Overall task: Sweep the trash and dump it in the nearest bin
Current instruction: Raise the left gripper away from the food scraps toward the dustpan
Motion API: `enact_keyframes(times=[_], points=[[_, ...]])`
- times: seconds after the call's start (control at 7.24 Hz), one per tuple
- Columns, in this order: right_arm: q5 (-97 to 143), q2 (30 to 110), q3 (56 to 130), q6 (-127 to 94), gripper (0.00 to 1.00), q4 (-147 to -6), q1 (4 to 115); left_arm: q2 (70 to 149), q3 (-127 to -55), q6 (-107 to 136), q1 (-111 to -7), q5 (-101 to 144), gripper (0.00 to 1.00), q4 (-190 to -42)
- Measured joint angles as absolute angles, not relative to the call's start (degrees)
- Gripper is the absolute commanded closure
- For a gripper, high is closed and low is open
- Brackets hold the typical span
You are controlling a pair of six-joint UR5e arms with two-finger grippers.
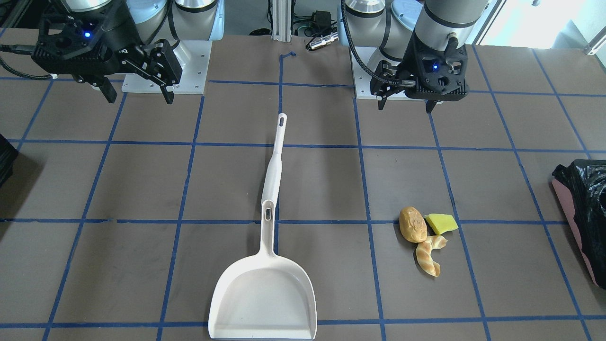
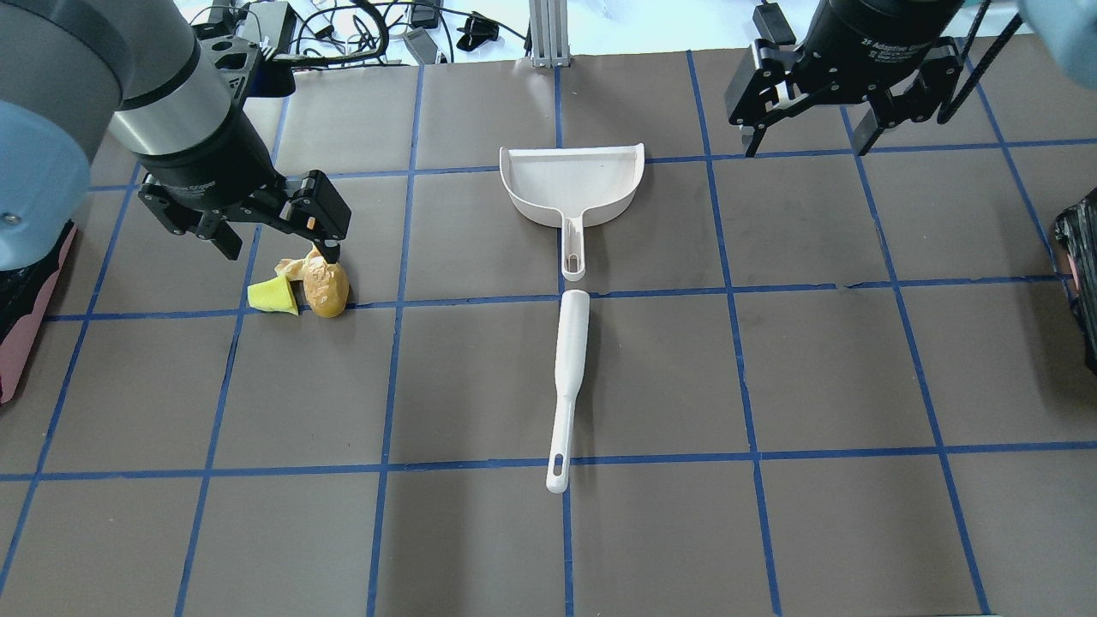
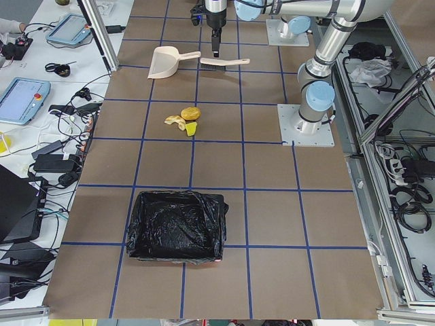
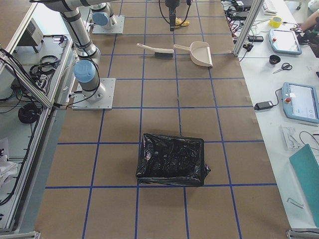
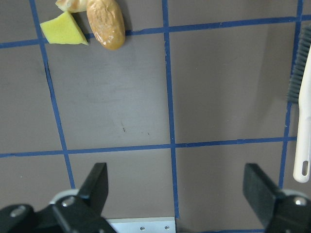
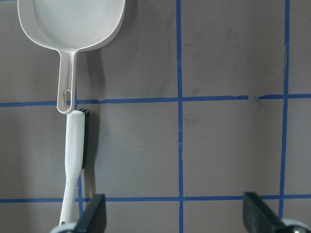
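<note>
Front cam: bread roll (image 1: 413, 224), yellow wedge (image 1: 441, 223) + croissant (image 1: 430, 255) bunched together on the table (image 1: 142, 189), w/ the bin (image 1: 575, 222) well apart at the edge on the same side. Dustpan (image 1: 263, 293) & brush (image 1: 274, 166) lie end to end mid-table. Overhead: left gripper (image 2: 281, 254) up in the air near the food, right gripper (image 2: 807, 147) off on the other side of the dustpan. Wrist cams: both spread wide, nothing held
</note>
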State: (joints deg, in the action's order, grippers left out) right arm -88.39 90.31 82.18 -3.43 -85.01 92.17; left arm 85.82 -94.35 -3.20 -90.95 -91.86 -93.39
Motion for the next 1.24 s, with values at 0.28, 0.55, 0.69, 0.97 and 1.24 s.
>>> enact_keyframes(times=[0.28, 0.55, 0.69, 0.97, 1.24], points=[[-88.28, 90.34, 82.18, -3.43, 0.0, -85.05, 92.19, 85.5, -94.53, -3.56, -90.94, -92.08, 0.0, -94.98], [-87.94, 90.34, 82.2, -3.43, 0.0, -85.07, 92.2, 85.66, -94.55, -3.88, -90.96, -92.19, 0.0, -94.92], [-87.88, 90.3, 82.24, -3.43, 0.0, -85.06, 92.2, 85.69, -94.54, -3.94, -90.92, -92.2, 0.0, -94.69], [-87.91, 90.27, 82.26, -3.43, 0.0, -85.02, 92.2, 86.14, -94.39, -4.11, -90.73, -92.04, 0.0, -94.31], [-88.01, 90.2, 82.27, -3.41, 0.0, -84.62, 92.2, 88.88, -93.42, -3.23, -90.46, -92.2, 0.0, -90.16]])
